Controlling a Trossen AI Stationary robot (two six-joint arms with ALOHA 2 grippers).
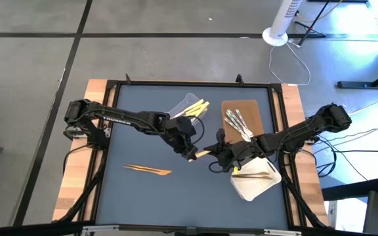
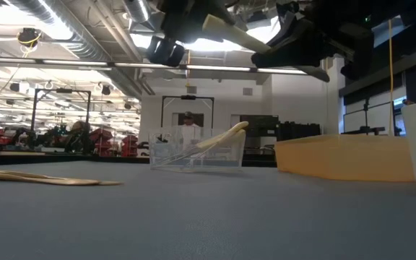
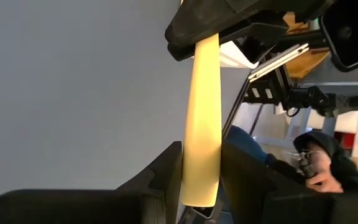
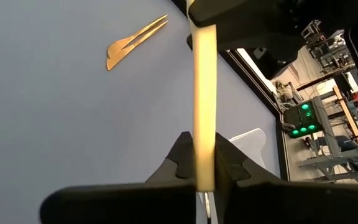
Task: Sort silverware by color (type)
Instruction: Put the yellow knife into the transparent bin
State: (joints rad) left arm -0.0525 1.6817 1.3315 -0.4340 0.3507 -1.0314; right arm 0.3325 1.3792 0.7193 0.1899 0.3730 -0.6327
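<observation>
A pale yellow utensil (image 1: 203,153) hangs in the air over the middle of the table, between my two grippers. My left gripper (image 1: 190,153) is shut on its left end and my right gripper (image 1: 216,152) on its right end. Two orange-brown utensils (image 1: 148,170) lie flat on the mat at the near left. More pale yellow utensils (image 1: 195,108) lean in the clear tub (image 2: 193,150). Silver utensils (image 1: 236,121) lie on the brown tray (image 1: 254,108). Orange-brown ones (image 1: 254,174) lie in the white tray (image 1: 248,189). My left gripper pinches the utensil's left end (image 3: 199,183) between its two fingers, slanting down from the table's left. The utensil runs on from the fingers to the other gripper, clear of the table. My right gripper pinches the opposite end (image 4: 204,165) between its two fingers, coming from the table's right and slanting slightly down. The utensil (image 2: 226,30) spans the gap between both grippers, high above the mat.
The clear tub stands at the far middle, with the brown tray to its right. The white tray sits at the near right, under my right arm. A person (image 3: 322,168) shows beyond the table's edge in the left wrist view.
</observation>
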